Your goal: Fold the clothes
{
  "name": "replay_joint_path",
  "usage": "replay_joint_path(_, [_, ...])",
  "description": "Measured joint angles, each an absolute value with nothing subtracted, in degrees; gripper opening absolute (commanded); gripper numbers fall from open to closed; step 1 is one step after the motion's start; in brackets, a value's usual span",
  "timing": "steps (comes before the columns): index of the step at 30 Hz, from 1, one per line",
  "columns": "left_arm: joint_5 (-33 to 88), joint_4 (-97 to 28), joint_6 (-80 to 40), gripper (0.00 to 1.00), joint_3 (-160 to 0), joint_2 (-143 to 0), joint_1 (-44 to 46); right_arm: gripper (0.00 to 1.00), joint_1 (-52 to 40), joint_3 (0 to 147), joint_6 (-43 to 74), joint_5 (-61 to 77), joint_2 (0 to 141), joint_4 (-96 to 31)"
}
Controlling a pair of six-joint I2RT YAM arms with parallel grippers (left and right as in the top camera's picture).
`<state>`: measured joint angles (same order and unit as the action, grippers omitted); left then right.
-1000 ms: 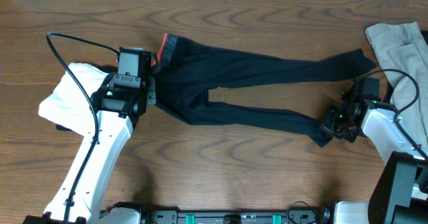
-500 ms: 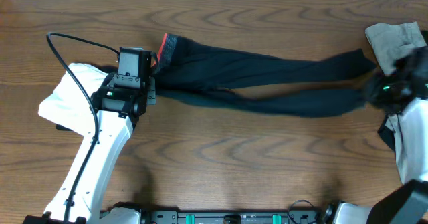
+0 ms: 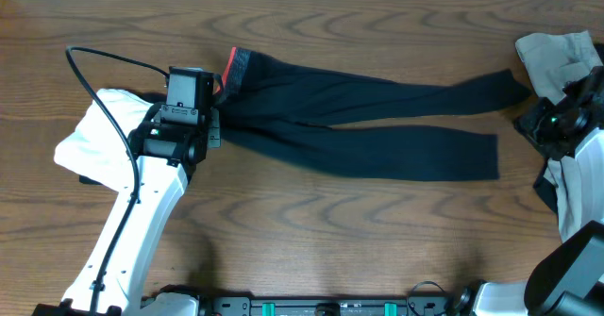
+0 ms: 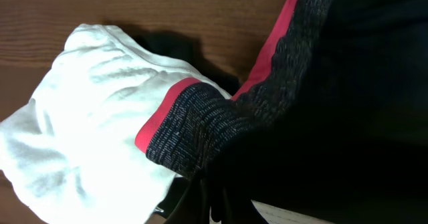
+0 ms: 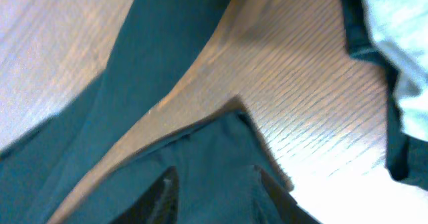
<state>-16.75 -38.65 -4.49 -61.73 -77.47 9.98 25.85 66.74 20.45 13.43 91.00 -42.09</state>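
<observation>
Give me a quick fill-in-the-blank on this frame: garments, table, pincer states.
1. The thin black long-legged pants lie stretched across the brown ____ table.
2. Their waistband has a coral-red and ____ knit.
3. The left pincer is ____ on that waistband.
4. Beside the left arm lies a crumpled ____ garment.

Missing words: wooden; grey; shut; white

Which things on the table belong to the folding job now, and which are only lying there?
In the job:
- black pants, spread along the table
- left gripper at the waistband
- right gripper near the leg ends

Lying about for now:
- white garment at the left
- beige garment at the right
- wooden table
</observation>
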Motion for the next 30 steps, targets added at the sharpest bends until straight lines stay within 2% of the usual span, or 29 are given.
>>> replay_joint_path(12, [-16.69,-38.74,-4.49,0.06,-61.73,-77.47,9.98,0.4,23.57,64.93,19.94,11.84,91.24,-56.42])
replay_joint_path(19, [-16.69,-38.72,-4.49,0.07,-61.73,-77.47,9.98,0.41,21.58,52.29,23.53,7.49,91.31,-41.91])
replay_joint_path(27, [-16.69,-38.76,-4.49,0.07,-61.73,-77.47,9.98,0.43,21.58,42.72,26.57,8.97,91.0,-25.85])
replay_joint_path(28, [-16.69,-38.74,-4.49,0.07,-61.73,-77.47,9.98,0.42,21.58,42.54,26.74,9.39,91.02,-24.99])
replay_joint_path(29, [-16.69,-38.76,-4.49,0.07,-61.73,-77.47,9.98,0.34,21.58,42.37,26.87,9.74,91.0,-24.47])
replay_joint_path(30, [-16.69,-38.76,-4.49,0.07,-61.73,-77.47,9.98,0.23,21.58,42.33,26.89,9.91,91.0,-24.32])
